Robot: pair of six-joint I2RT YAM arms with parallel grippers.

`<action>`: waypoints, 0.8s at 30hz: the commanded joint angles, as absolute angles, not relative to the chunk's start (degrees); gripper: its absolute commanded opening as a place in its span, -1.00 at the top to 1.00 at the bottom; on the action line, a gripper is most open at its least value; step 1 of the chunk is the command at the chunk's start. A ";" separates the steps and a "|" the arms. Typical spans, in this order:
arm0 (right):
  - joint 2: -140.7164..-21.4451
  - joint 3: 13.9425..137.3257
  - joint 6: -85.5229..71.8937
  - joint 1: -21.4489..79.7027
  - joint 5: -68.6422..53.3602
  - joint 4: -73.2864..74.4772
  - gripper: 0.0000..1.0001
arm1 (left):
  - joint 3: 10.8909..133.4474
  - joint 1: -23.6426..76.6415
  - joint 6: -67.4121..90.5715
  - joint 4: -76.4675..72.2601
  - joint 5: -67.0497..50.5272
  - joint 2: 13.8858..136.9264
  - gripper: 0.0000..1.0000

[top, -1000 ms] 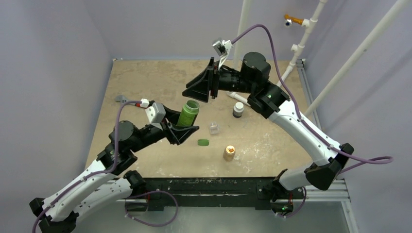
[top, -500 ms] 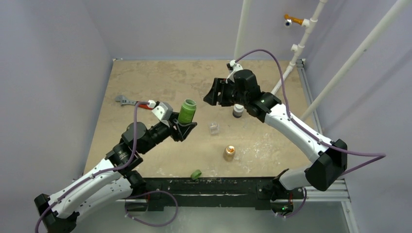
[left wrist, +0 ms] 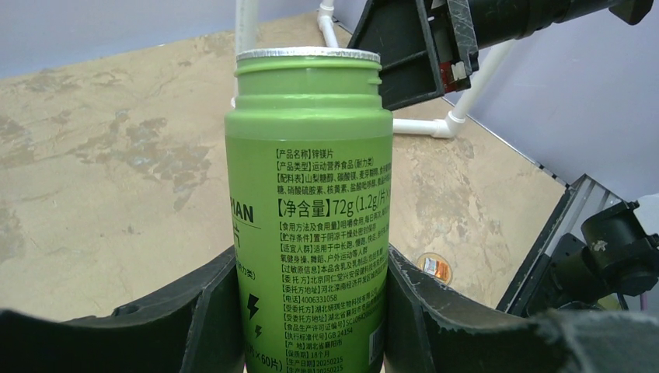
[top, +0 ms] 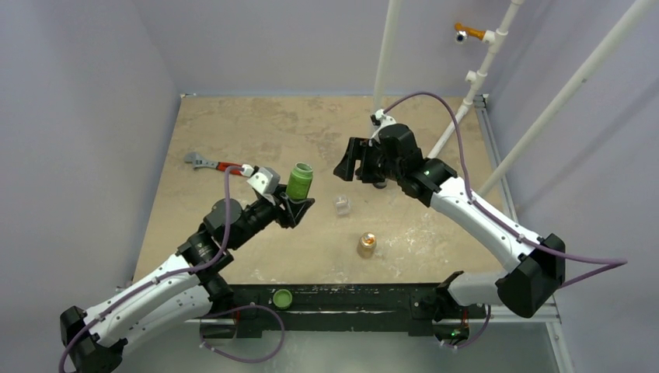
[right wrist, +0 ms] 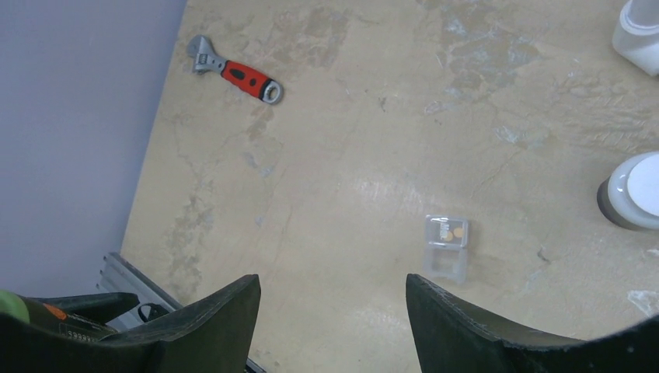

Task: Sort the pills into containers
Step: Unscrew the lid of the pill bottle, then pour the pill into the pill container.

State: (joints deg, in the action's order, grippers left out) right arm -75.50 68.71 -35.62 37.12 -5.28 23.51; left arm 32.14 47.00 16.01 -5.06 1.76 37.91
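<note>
Two grippers share the work. The left gripper (top: 294, 205) is clamped on the lower body of the green bottle (left wrist: 309, 194). It holds the bottle upright and clear of the table (top: 233, 124), mouth up, presumably so that nothing spills before a deliberate tip. The bottle is uncapped, and a green cap (top: 281, 297) lies on the near rail by the arm bases. The right gripper (right wrist: 334, 318) has its jaws apart with nothing between them. It hovers above the table, looking down on the case (right wrist: 447, 247), and is probably free to steady the case or fetch another bottle. The case lies flat on the table between the two grippers, touching neither. That position suits a pour from the left. Two small orange-tinted pills (right wrist: 452, 232) show in one half of the case, and the other half looks empty. Whether more pills lie elsewhere cannot be told. The brown bottle (right wrist: 631, 190), white cap on, stands upright just beside the right gripper. The orange bottle (top: 366, 245) stands nearer the bases, and its cap state is unclear. A wrench (right wrist: 237, 71) lies well apart at the far left and plays no part in the task. As a judgement, sorting has barely begun, and the next step is likely tipping the green bottle over the case.
</note>
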 commanded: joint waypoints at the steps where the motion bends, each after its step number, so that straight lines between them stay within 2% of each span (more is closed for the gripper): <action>1: -74.38 67.18 -35.95 37.46 -4.45 24.95 -0.37 | 31.26 47.04 17.72 -9.92 3.31 37.90 1.00; 11: -70.52 67.49 -36.20 37.19 -4.55 24.75 -0.35 | 24.66 47.02 16.04 -17.76 -1.67 41.31 1.00; 14: -69.34 68.76 -33.86 37.25 -8.18 23.96 -0.41 | 23.79 47.02 14.17 -18.28 -2.77 42.78 1.00; 17: -68.86 70.28 -29.52 37.40 -12.72 23.60 -0.56 | 23.63 47.07 13.25 -18.98 -5.11 44.54 1.00; 24: -71.86 73.61 -24.42 44.43 -15.95 24.60 -0.60 | 23.29 47.02 10.72 -20.52 -9.62 48.33 1.00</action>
